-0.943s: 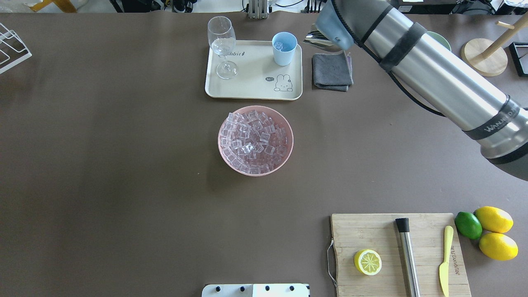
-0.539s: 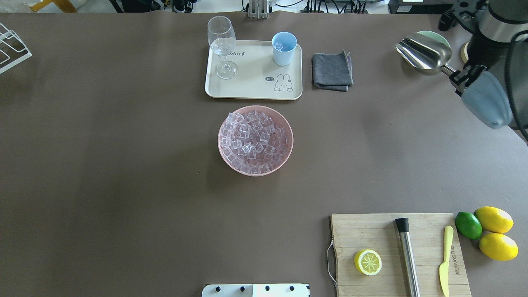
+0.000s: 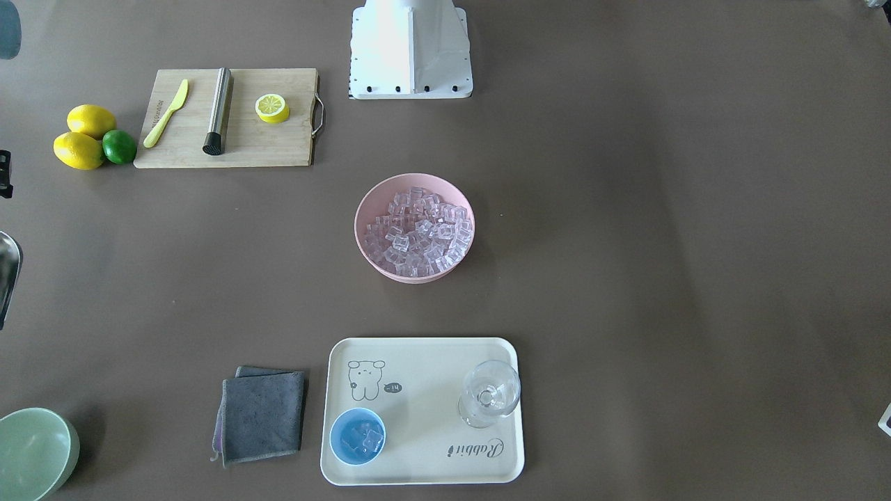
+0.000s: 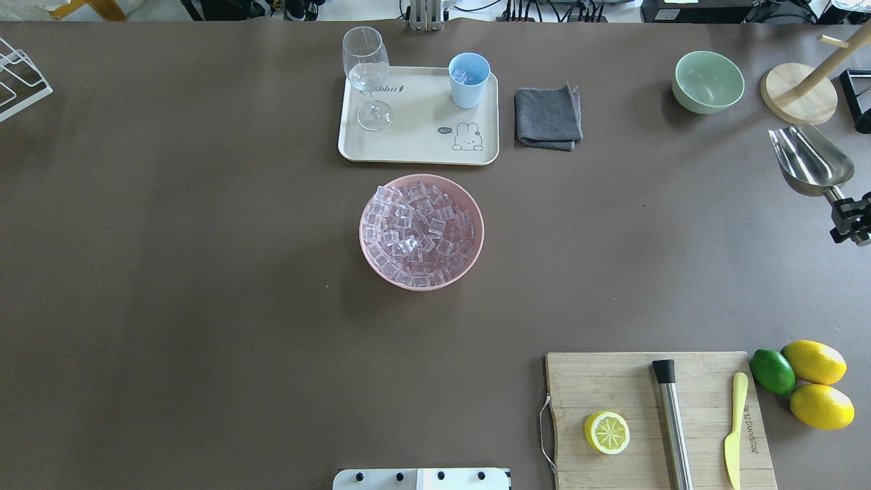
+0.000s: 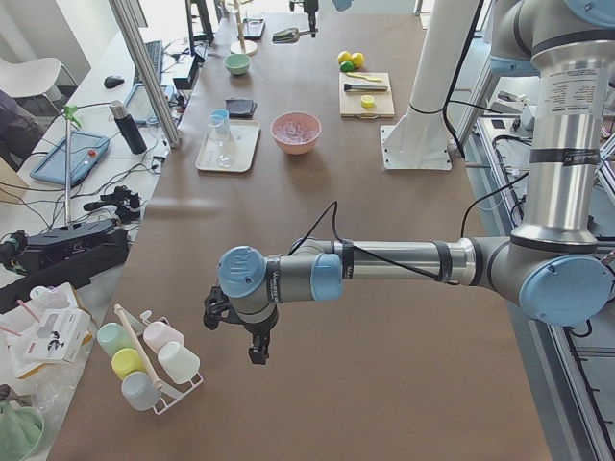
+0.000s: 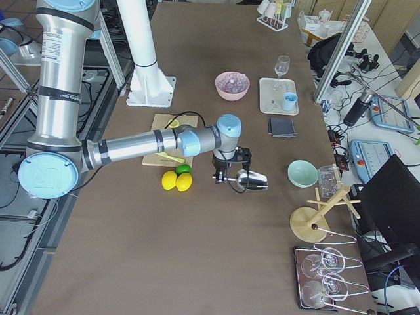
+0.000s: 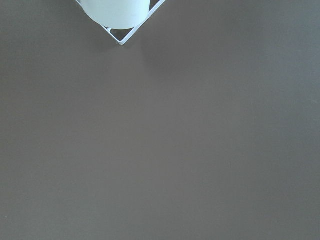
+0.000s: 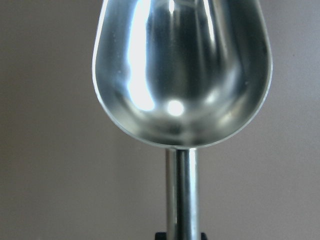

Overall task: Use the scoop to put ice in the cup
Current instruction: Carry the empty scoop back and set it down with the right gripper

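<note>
**Right gripper holding scoop at table's right end**

Your right gripper (image 4: 840,207) is clamped on the handle of the scoop (image 4: 810,160). The wrist view shows its trough as bare shiny metal. It's at the robot's right end of the table (image 4: 204,272), near the green bowl (image 4: 708,82) and well apart from the cup (image 4: 469,80). The cup stands upright on the tray (image 4: 415,139) with some ice (image 3: 363,437) in it. Most of the cubes sit in the pink bowl (image 4: 480,235), near the tray on the robot's side. The left gripper (image 5: 235,336) hangs over the opposite end near the mug rack (image 5: 144,370). You can't tell from that view whether it's open or closed.
</note>
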Available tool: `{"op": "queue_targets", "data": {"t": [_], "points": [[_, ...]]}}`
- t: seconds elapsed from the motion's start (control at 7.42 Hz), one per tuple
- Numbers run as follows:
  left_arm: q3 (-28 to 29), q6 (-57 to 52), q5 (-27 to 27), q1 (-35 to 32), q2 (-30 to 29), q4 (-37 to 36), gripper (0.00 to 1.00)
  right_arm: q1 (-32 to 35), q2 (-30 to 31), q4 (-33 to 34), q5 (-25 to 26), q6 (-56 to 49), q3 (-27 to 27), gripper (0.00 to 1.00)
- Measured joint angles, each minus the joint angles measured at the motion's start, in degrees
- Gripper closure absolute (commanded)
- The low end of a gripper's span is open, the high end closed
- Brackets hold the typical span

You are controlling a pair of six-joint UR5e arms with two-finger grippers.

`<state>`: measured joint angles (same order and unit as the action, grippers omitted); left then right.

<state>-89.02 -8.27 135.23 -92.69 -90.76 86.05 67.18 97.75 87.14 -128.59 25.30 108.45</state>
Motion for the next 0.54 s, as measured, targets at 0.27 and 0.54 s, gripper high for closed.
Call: {"op": "queue_targets", "data": {"t": [0.27, 0.54], "points": [[0.0, 0.0, 0.1, 0.0, 0.0, 0.0, 0.01, 0.0, 3.3, -16.4, -1.6, 5.1, -8.8, 0.99], [-0.1, 0.0, 0.1, 0.1, 0.1, 0.0, 0.01, -0.5, 3.8, -24.4, -2.6, 7.2, -13.6, 0.76]]}}
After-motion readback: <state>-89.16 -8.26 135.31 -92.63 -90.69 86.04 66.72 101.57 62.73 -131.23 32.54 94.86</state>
